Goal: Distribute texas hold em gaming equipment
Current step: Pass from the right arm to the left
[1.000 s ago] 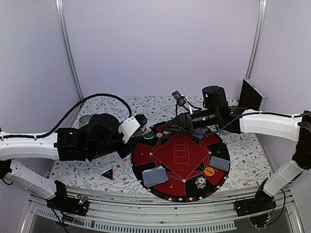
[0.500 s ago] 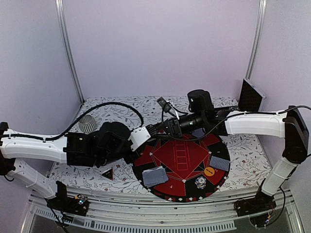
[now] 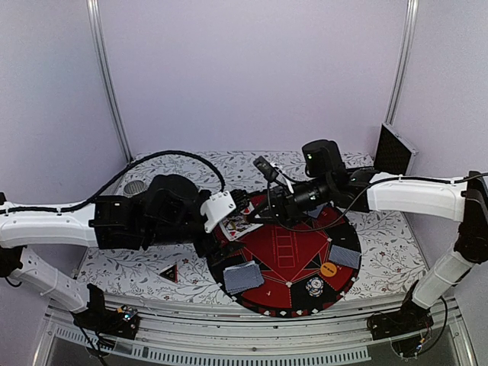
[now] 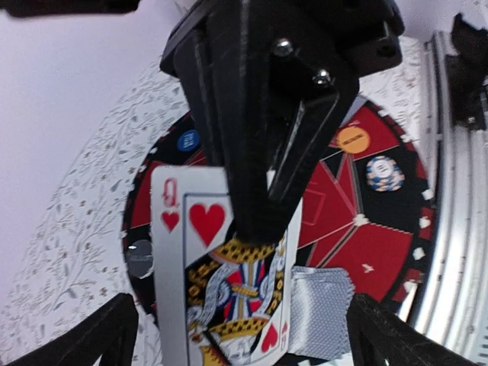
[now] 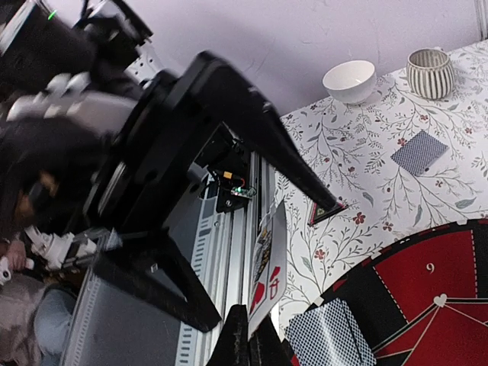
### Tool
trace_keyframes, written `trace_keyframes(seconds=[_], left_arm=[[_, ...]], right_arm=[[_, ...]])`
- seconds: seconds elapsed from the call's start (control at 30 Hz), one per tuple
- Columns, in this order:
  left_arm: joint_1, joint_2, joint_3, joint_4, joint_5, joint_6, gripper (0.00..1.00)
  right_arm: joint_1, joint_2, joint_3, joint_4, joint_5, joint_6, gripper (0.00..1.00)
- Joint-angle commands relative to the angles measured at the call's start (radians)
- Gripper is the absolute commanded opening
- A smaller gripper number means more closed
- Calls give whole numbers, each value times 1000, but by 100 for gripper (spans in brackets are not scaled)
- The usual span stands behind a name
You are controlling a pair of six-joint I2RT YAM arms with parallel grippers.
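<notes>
Floral cloth covers the table (image 3: 107, 267), with pale walls behind. From above, the round mat (image 3: 286, 244) lies near the front edge, and both arms meet over its far left rim. The right gripper holds a face-up card (image 3: 241, 225) above the mat, and the left gripper sits just beside it, likely for a hand-over. A grey-backed pile (image 3: 242, 276), a second pile (image 3: 345, 256), an orange disc (image 3: 329, 269) and a chip (image 3: 314, 286) lie spread round the mat, apparently set out for separate seats. The triangle (image 3: 168, 272) lies on the cloth to the left.

At the left wrist, the right gripper's fingers (image 4: 244, 152) are clamped on one short edge of the queen of hearts. That grip leaves most of the card free for another grip. A blue disc (image 4: 188, 139) shows on the mat beyond.

At the right wrist, the card stands edge-on between closed fingers (image 5: 252, 130). The left gripper's wide gap suits closing on something so thin. A bowl (image 5: 349, 80), a cup (image 5: 429, 72) and a lone card (image 5: 419, 152) sit on the cloth beyond.
</notes>
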Motion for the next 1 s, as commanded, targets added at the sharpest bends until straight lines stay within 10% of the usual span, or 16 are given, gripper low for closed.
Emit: trace_keyframes(seconds=[0.0,0.53,0.63,0.7,0.8,0.97], left_arm=[[135,-113,-6,-15,564,-98,98],[211,-52,2,-4,914,-126,52],[210,-45,1,14,891,-134,0],[209,-51,-11,31,855,-143,0],[186,-65,-38,26,693,-131,0],[23,-10,-56,-79,88,-48,0]], right_arm=[[25,-143,-54,-213,-36,-369,2],[93,-210,-70,-220,107,-558,2],[92,-215,-73,-218,110,-557,2],[92,-222,-78,-215,125,-559,5],[92,-256,-110,-182,227,-540,57],[-11,-382,-234,-47,374,-425,93]])
